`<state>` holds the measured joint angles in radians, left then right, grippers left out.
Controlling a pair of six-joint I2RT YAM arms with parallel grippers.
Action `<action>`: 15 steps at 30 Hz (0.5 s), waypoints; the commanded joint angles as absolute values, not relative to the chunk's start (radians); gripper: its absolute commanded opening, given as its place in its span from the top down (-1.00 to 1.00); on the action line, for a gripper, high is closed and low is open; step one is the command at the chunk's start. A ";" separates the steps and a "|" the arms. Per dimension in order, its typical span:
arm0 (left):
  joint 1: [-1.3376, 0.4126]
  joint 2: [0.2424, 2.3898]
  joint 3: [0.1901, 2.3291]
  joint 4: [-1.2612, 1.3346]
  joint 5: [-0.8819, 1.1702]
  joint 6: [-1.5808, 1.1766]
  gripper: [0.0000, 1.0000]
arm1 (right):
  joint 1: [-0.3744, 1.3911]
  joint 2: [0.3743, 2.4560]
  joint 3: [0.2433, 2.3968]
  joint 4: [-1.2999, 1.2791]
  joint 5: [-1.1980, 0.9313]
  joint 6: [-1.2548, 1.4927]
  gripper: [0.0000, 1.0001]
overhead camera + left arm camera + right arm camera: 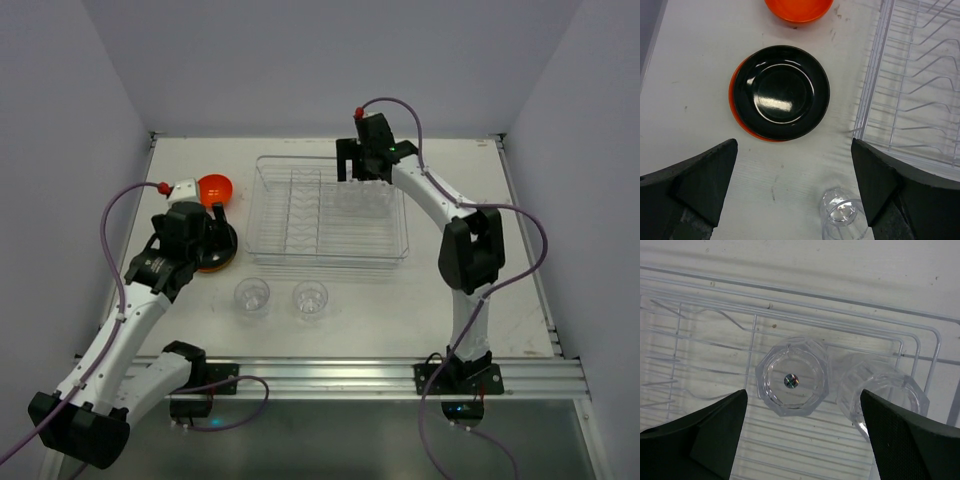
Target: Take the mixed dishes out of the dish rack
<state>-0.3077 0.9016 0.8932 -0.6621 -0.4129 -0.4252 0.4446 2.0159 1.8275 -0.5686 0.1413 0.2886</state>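
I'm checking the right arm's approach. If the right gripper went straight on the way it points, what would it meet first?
Probably the clear tumbler in the dish rack, centred between the fingers of the open right gripper. A second tumbler sits beside it, near one finger; depth is unclear.

Two tumblers stand inside the dish rack.

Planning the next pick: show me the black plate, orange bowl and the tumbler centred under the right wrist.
black plate (781, 92), left wrist view, its centre.
orange bowl (215, 187), top view, its inside.
tumbler (791, 379), right wrist view, its base.
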 commanded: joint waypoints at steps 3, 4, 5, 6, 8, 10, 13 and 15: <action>-0.301 0.900 0.876 -0.588 -0.388 -0.396 -1.00 | 0.453 2.143 2.012 -0.670 0.173 0.229 -0.90; -0.301 0.899 0.874 -0.584 -0.384 -0.393 -1.00 | 0.453 2.160 2.032 -0.698 0.173 0.226 -0.89; -0.301 0.896 0.873 -0.583 -0.382 -0.391 -1.00 | 0.453 2.172 2.049 -0.699 0.172 0.227 -0.88; -0.301 0.896 0.873 -0.583 -0.379 -0.390 -1.00 | 0.454 2.177 2.048 -0.696 0.169 0.227 -0.88; -0.301 0.891 0.868 -0.578 -0.368 -0.388 -1.00 | 0.454 2.184 2.042 -0.683 0.161 0.221 -0.85; -0.301 0.893 0.865 -0.575 -0.356 -0.385 -1.00 | 0.457 2.195 2.043 -0.686 0.150 0.215 -0.79; -0.301 0.894 0.865 -0.574 -0.348 -0.383 -1.00 | 0.459 2.207 2.039 -0.681 0.147 0.209 -0.76; -0.301 0.894 0.865 -0.574 -0.345 -0.382 -1.00 | 0.460 2.214 2.031 -0.677 0.134 0.204 -0.72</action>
